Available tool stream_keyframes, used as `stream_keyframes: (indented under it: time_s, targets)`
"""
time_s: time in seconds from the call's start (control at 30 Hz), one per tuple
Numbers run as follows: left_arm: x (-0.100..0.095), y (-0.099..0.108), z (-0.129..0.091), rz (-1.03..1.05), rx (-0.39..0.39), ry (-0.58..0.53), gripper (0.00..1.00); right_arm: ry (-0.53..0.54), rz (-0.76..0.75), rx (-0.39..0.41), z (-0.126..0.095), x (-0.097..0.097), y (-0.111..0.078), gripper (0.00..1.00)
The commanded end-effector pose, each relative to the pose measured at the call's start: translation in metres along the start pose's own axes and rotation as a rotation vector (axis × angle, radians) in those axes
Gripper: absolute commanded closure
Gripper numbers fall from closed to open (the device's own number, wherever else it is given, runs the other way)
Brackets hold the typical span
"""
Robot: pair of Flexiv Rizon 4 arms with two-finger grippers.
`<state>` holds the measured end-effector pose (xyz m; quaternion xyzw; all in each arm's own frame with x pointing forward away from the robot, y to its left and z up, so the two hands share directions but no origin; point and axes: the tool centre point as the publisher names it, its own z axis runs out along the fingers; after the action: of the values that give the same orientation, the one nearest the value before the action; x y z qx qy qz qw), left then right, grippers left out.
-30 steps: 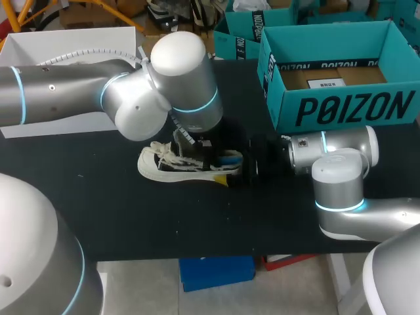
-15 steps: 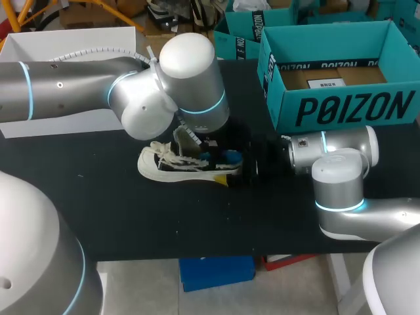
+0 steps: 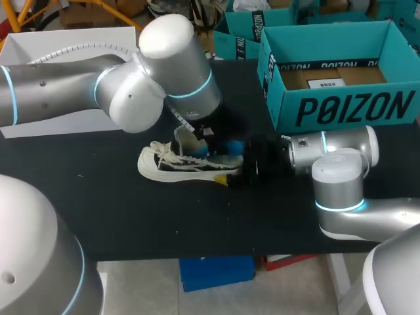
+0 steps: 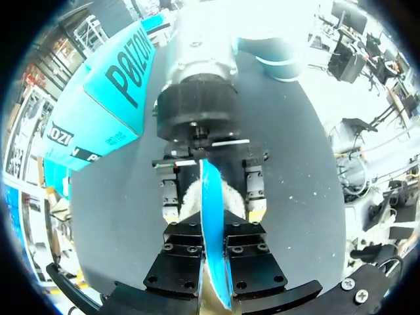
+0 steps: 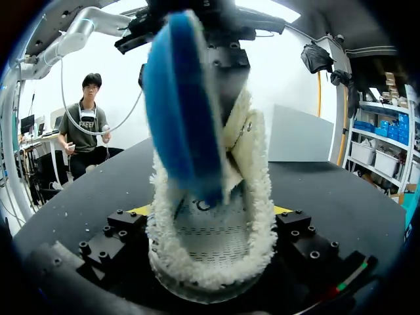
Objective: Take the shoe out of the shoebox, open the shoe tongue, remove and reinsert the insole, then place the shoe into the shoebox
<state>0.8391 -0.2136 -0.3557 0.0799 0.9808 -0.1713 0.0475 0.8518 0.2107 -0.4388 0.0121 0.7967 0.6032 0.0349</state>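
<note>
Midway across the black desk [image 3: 131,216], a white lace-up shoe [image 3: 180,164] lies lengthwise, toe toward the left edge.
My right gripper [image 5: 210,226] clamps its heel; my left gripper [image 4: 213,230] pinches the blue foam insole [image 5: 180,105]; the front edge is well apart.

shoe [image 3: 172,165] on table [image 3: 98,216] middle, toe toward left; shoebox [image 3: 341,108] at far right of table, well apart from shoe; right gripper [image 3: 254,165] at shoe's heel, one finger on each side; left gripper [image 4: 213,259] above shoe opening; insole [image 4: 210,203] upright between its fingers, lower end inside shoe
</note>
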Motion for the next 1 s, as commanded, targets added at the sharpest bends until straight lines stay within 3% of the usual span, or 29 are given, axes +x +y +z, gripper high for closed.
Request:
stream_keyframes:
  time_s: [0.03,0.5,0.7,1.0]
  targets:
    - [0.002,0.004,-0.043,0.013,0.127,0.030,1.00,-0.001,0.001,-0.001,0.002,-0.001,-0.009,1.00]
    - [0.015,-0.045,-0.144,0.045,0.517,0.140,1.00,-0.001,0.001,-0.001,0.002,-0.001,-0.009,1.00]
    - [0.024,-0.069,-0.172,0.081,0.697,0.232,1.00,-0.001,0.001,-0.001,0.002,-0.001,-0.009,1.00]
    - [0.034,-0.087,-0.202,0.136,0.969,0.410,1.00,-0.001,0.001,-0.001,0.002,-0.001,-0.009,1.00]
